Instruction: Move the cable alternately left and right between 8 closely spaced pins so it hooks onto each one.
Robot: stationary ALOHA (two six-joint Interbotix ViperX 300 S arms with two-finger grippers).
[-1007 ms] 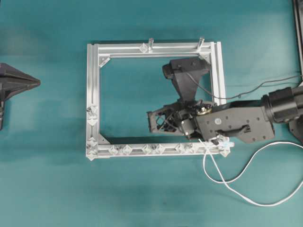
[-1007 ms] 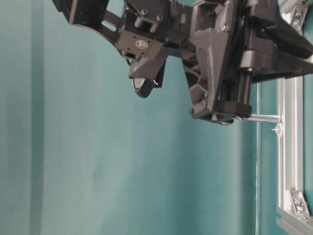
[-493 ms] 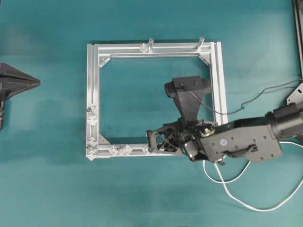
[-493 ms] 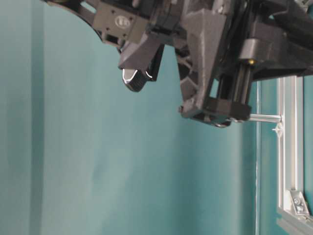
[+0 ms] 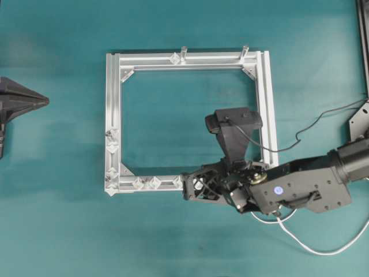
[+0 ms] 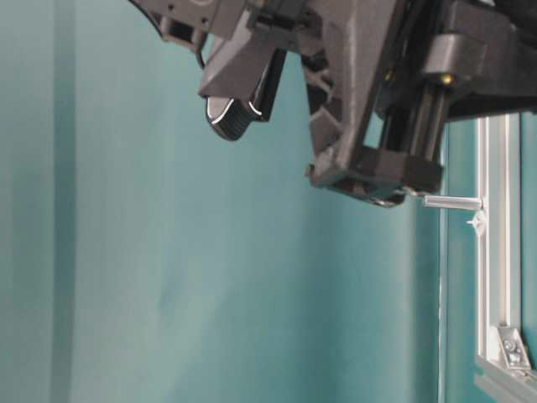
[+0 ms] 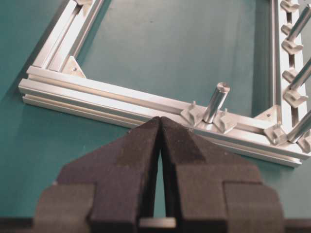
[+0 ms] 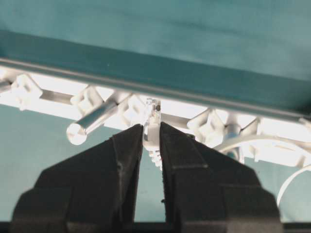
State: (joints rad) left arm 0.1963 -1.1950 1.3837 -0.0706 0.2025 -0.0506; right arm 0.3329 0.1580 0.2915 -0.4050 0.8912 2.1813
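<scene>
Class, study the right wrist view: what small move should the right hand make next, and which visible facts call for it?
Probably ease the right hand sideways along the frame rail, carrying the plug it pinches around the next pin. The cable already curves round a pin to the right, while pins to the left look bare.

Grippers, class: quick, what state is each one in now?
Left gripper: closed, holding nothing.
Right gripper: closed on the cable, at its plug.

No readable text, brand or no. in any view; only mark is a small round blue sticker (image 5: 277,190) on the right arm (image 5: 305,186), too small to read.
</scene>
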